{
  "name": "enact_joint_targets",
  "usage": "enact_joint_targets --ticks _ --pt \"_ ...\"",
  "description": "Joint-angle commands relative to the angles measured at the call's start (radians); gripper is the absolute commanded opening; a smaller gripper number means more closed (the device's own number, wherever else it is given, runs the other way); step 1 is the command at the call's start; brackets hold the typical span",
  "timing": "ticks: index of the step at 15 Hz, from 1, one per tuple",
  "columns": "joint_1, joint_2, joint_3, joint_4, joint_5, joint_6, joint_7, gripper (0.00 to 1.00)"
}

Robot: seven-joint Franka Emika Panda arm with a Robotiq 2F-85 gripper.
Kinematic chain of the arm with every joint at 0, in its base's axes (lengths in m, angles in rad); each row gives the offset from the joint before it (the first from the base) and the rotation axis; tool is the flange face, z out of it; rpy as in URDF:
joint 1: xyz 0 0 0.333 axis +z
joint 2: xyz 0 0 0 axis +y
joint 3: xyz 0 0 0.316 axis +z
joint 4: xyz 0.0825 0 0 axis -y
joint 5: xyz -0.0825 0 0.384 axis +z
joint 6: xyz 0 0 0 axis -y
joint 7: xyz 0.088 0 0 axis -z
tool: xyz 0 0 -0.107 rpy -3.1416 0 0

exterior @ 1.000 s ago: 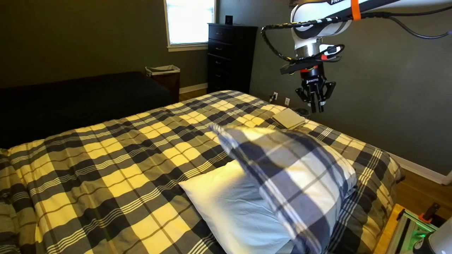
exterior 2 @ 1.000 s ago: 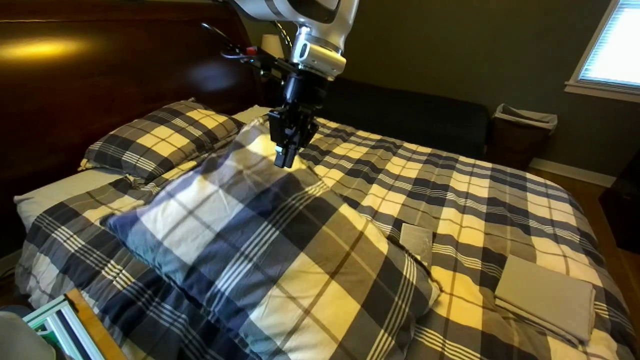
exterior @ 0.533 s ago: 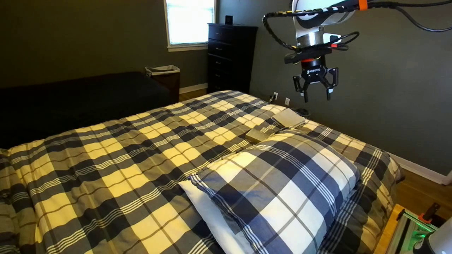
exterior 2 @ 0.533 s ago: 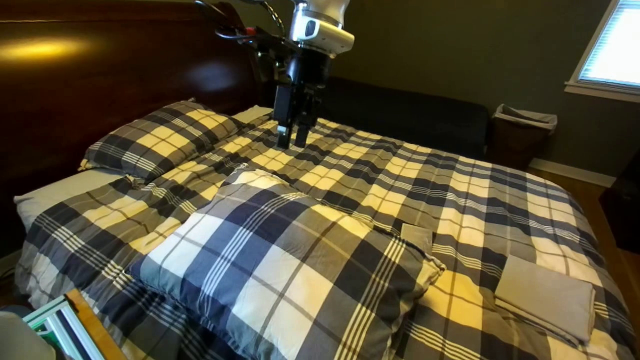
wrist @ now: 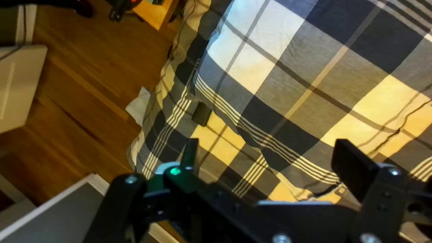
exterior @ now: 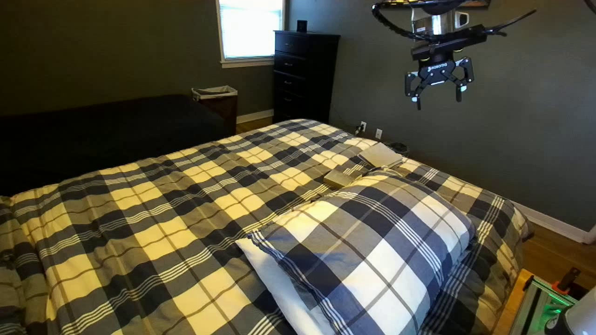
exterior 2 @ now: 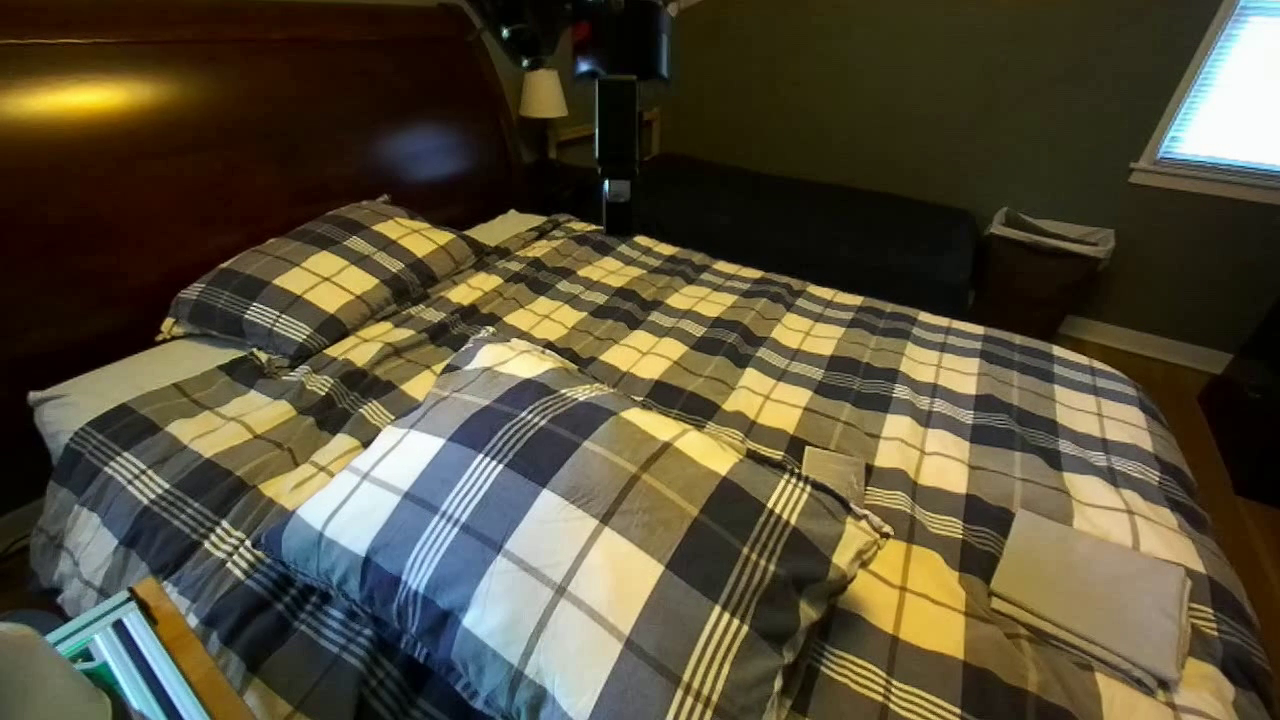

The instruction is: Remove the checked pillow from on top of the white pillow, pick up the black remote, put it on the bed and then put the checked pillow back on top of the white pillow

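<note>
In an exterior view, lower ctr: plump rectangular navy-and-white plaid pillow (exterior: pixel 372 260) sits askew on plain white pillow (exterior: pixel 281 279), which peeks out left. Farther, upper rt: black two-finger gripper (exterior: pixel 438 103), fingers spread, nothing betw. Slim black remote unconfirmed (small dark block (wrist: pixel 201 114), ctr-left in wrist view, maybe). Off-ctr stacking could let the plaid pillow slide if bumped.

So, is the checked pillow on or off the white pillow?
On: in an exterior view, the white pillow peeks from under the checked pillow.
</note>
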Motion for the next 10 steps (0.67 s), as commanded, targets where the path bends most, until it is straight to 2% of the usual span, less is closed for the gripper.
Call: enact_joint_targets --ticks 1,5,6,10 --pt "-0.023 -0.123 -0.017 -0.073 -0.024 0.070 -0.182 1.00" --pt "-0.055 -0.202 -0.045 -0.098 0.013 0.119 -0.350 1.00" --pt "-0.060 -0.145 -0.017 -0.041 -0.003 0.071 -0.286 1.00" --pt "-0.072 -0.184 -0.027 -0.062 0.000 0.089 -0.338 1.00"
